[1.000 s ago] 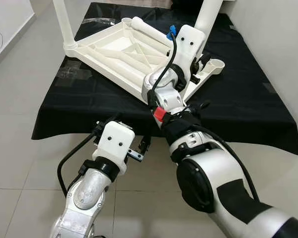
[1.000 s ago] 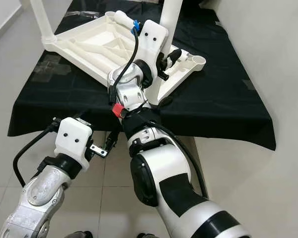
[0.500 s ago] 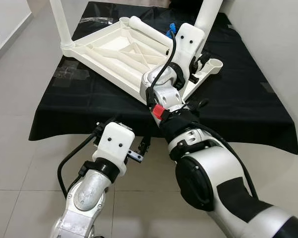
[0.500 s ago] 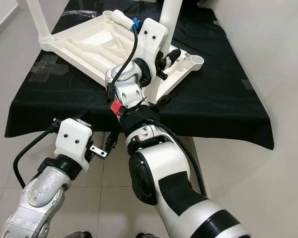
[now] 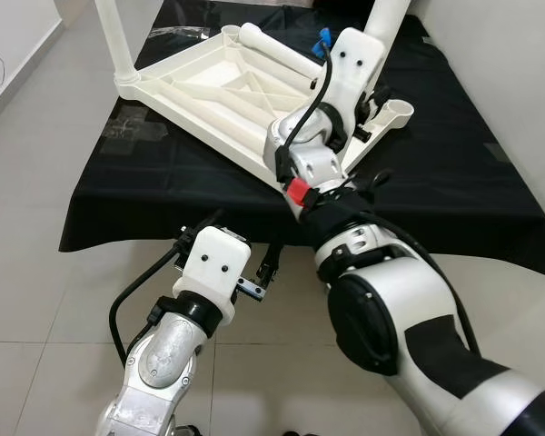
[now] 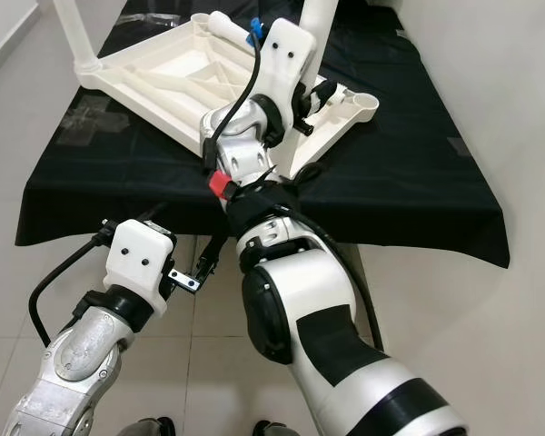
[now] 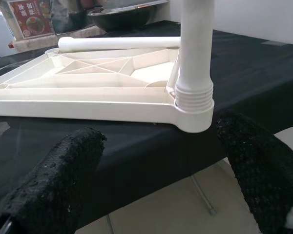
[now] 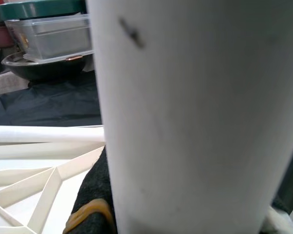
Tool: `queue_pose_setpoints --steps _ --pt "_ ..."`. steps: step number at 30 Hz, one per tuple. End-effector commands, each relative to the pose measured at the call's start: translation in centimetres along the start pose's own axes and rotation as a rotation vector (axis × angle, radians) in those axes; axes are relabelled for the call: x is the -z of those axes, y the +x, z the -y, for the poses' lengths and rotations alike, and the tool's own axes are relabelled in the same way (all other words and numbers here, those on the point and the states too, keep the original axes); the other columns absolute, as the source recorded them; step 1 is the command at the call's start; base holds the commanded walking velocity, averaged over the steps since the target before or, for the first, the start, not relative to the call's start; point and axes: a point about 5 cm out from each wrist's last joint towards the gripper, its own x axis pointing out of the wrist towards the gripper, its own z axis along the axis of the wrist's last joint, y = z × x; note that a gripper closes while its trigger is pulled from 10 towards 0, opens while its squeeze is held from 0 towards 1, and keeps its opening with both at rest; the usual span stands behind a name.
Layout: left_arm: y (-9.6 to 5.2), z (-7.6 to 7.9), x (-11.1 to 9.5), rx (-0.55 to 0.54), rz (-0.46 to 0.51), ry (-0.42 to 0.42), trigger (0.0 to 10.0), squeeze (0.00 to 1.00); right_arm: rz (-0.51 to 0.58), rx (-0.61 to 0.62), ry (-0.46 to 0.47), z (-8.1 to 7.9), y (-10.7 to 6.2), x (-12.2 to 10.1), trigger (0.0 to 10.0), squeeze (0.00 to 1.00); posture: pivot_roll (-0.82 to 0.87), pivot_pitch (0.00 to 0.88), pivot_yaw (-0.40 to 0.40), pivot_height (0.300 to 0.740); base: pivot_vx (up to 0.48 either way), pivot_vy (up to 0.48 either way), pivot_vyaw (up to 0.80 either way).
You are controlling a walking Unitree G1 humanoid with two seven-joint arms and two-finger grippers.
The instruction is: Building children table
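Upside-down white tabletop lies on the black-draped counter, ribbed underside up. One leg stands in its far-left corner socket; a loose leg lies across the far edge. Right end effector is clamped around the upright leg at the near-right part of the frame, the wrist view pressed right up against the white tube. Over the last second the right arm has barely shifted; the leg stays upright in the same spot, so it looks like seating or screwing in is ongoing, not finished. The empty socket at the right corner is still unfilled. Left end effector hovers spread wide, empty, off the counter's near edge.
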Motion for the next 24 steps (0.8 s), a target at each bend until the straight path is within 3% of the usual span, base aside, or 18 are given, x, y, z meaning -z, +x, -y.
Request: queue_pose_setpoints --steps 1,5,19,24 --pt "0.0 0.3 0.3 0.01 -0.011 -0.003 10.0 0.0 -0.012 0.036 0.01 0.5 0.8 -0.2 10.0 0.0 0.12 0.201 -0.092 0.74 0.0 0.0 0.0" --pt "-0.1 0.4 0.4 0.009 -0.013 -0.004 10.0 0.0 0.025 0.028 0.057 0.3 1.0 -1.9 10.0 0.0 0.12 0.205 -0.094 0.74 0.0 0.0 0.0" --pt "-0.1 0.4 0.4 0.01 -0.016 -0.007 10.0 0.0 0.048 -0.019 0.083 0.0 1.2 -2.7 10.0 0.0 0.12 0.213 -0.093 0.74 0.0 0.0 0.0" --pt "-0.1 0.5 0.5 0.011 -0.017 -0.011 10.0 0.0 0.104 -0.039 0.147 -0.3 1.3 -5.4 10.0 0.0 0.11 0.213 -0.093 0.74 0.0 0.0 0.0"
